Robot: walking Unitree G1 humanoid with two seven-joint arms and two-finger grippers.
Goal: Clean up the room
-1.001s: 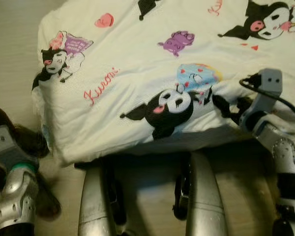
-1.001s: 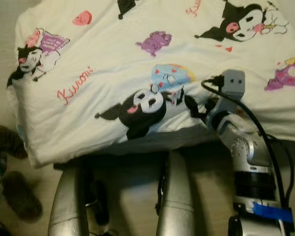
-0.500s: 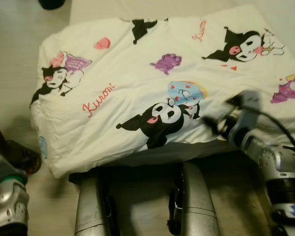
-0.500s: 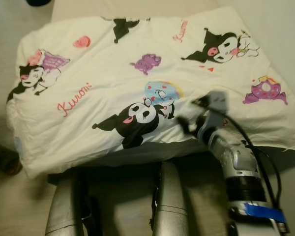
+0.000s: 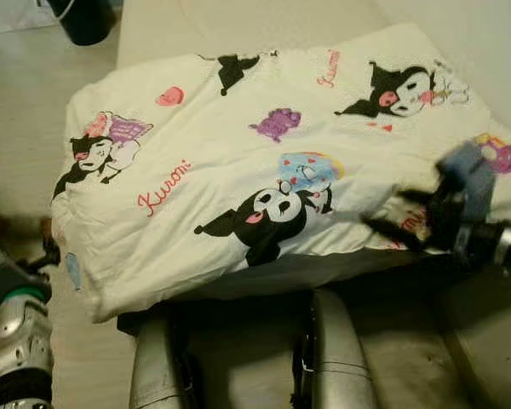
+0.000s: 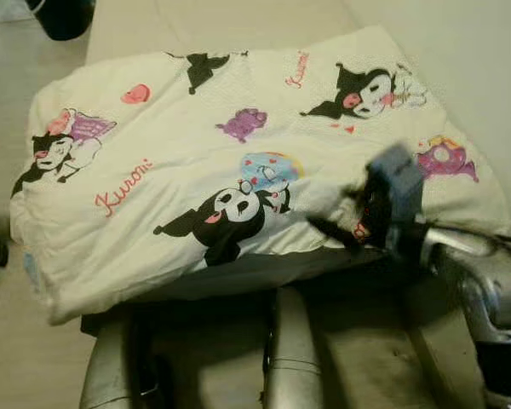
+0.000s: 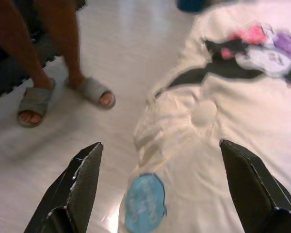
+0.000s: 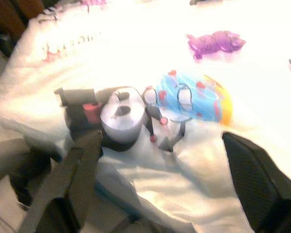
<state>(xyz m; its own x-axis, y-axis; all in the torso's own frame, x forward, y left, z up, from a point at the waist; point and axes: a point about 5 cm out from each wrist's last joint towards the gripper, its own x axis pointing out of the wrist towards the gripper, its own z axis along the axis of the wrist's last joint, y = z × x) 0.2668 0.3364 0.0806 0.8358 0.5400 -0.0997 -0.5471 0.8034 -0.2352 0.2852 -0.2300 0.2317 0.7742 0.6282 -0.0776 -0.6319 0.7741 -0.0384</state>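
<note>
One blanket [image 5: 238, 170], perhaps two slippers [image 7: 63, 97]

Bare floor at nine o'clock; blanket blocks the front

The cartoon-print blanket [image 5: 238, 162] spreads from ten to two o'clock, its near edge overhanging the robot's legs [image 5: 336, 358]. Pale floor [image 5: 21, 111] lies open at nine to ten o'clock, save a dark bin [image 5: 85, 17] at eleven and a person's sandalled feet [image 7: 63, 97] beside the blanket's corner.

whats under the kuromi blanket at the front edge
A dark bed frame or mattress edge shows below the Kuromi blanket. Whatever lies farther in under it is covered.
</note>
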